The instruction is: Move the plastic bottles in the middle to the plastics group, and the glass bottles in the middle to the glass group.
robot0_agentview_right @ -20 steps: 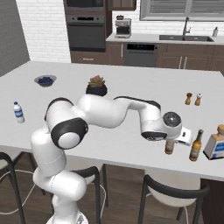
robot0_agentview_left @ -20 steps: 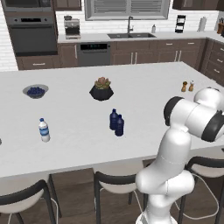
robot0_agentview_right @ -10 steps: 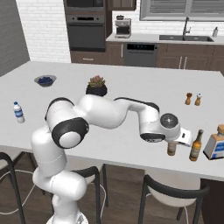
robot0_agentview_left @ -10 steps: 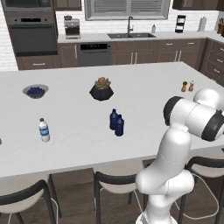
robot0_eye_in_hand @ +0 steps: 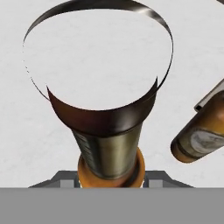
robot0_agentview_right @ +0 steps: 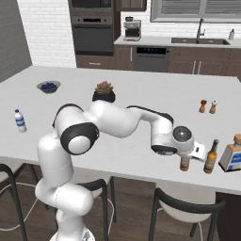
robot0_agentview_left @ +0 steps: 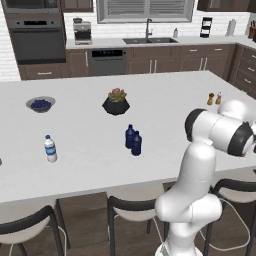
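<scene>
Right base view showed the white island counter (robot0_agentview_right: 141, 101) spanning the frame, with the arm reaching across it toward its near right edge. There the gripper (robot0_agentview_right: 185, 155) hung over an amber beer bottle (robot0_agentview_right: 185, 163), whose lower body stood on the counter directly beneath the hand. The hand view looked straight down that bottle (robot0_eye_in_hand: 109, 144): its neck rose up the middle of the frame from between the finger tips, so the jaws were pinched on it near the top. A second amber bottle (robot0_agentview_right: 211, 156) stood upright just beside it on the right, apart from it, and showed at the right edge of the hand view (robot0_eye_in_hand: 201, 135). A squat clear bottle with a blue label (robot0_agentview_right: 232, 156) stood further right, near the second amber bottle. In the left base view, the two navy plastic bottles (robot0_agentview_left: 133, 140) stood touching one another in the middle of the counter, well apart from the arm's working end. The small clear water bottle (robot0_agentview_left: 50, 148) stood alone toward the left, near the front edge. A dark plant pot (robot0_agentview_left: 116, 102), a bowl of blue fruit (robot0_agentview_left: 40, 104) and two small shakers (robot0_agentview_left: 215, 98) stood further back.
</scene>
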